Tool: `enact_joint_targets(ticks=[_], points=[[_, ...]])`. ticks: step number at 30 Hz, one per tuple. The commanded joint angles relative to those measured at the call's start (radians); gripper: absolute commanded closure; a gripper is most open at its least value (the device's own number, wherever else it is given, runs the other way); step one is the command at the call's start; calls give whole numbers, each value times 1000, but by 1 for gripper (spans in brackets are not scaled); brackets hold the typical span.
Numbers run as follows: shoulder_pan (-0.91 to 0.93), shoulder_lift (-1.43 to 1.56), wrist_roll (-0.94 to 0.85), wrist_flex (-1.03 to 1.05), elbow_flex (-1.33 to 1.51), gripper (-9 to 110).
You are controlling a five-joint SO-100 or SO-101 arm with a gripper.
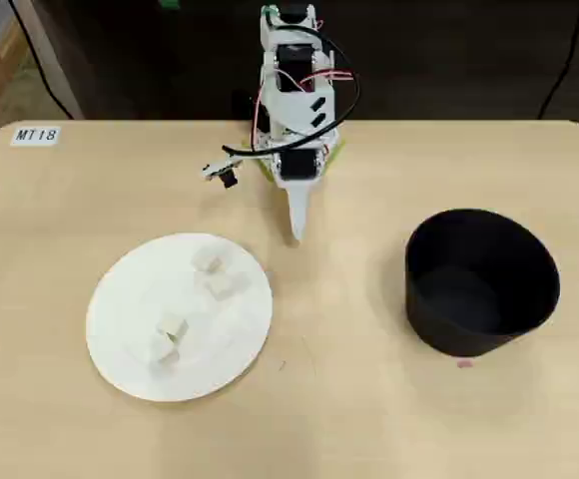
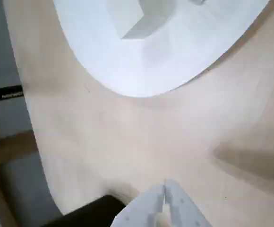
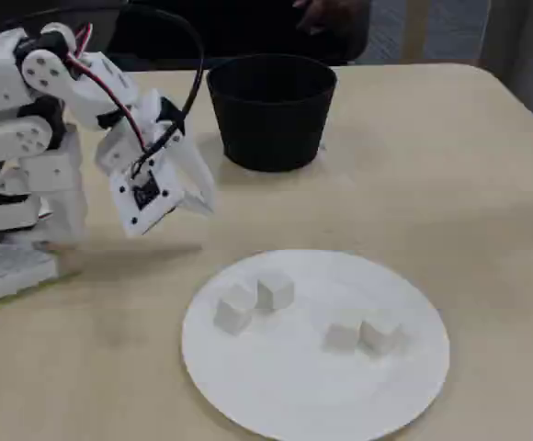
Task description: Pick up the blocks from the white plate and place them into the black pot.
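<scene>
The white fingers point(image 2: 164, 191) are pressed together with nothing between them, their tips meeting in a thin seam at the bottom of the wrist view; in the overhead view they form a narrow point point(image 1: 295, 232) aimed down at the pale wooden worktop point(image 1: 349, 399), just off the far right edge of the white plate point(image 1: 135, 299). The arm point(image 1: 294, 100) sits folded at the far middle of the worktop, with red and black cables looping over it. The white plate lies flat on the left of the overhead view and carries four small off-white blocks in two pairs: one pair point(image 1: 208, 263) toward the far side of the plate, touching or nearly so, the other pair point(image 1: 172, 326) nearer the plate's middle and near edge, also close together. In the fixed view the same blocks show as two on the left point(image 3: 275, 292) and two on the right point(image 3: 379, 335) of the plate. The black pot point(image 1: 481, 282) stands upright well to the right of the plate in the overhead view, its inside dark and its contents not discernible. A small label reading MT18 point(image 1: 36, 135) lies at the far left corner
</scene>
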Motion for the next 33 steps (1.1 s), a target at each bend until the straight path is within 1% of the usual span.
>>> enact_joint_targets(ticks=[1, 15, 18, 20, 22, 24, 27, 29, 33], points=[[67, 5, 37, -48, 6, 104], [69, 5, 43, -41, 2, 104], [51, 5, 31, -9, -86, 104], [58, -9, 54, 6, -173, 104], [67, -100, 83, 0, -273, 104], [69, -295, 89, -2, -414, 104], [69, -621, 81, 52, -655, 104], [92, -787, 112, 94, -770, 104], [196, -894, 253, 92, -792, 104]])
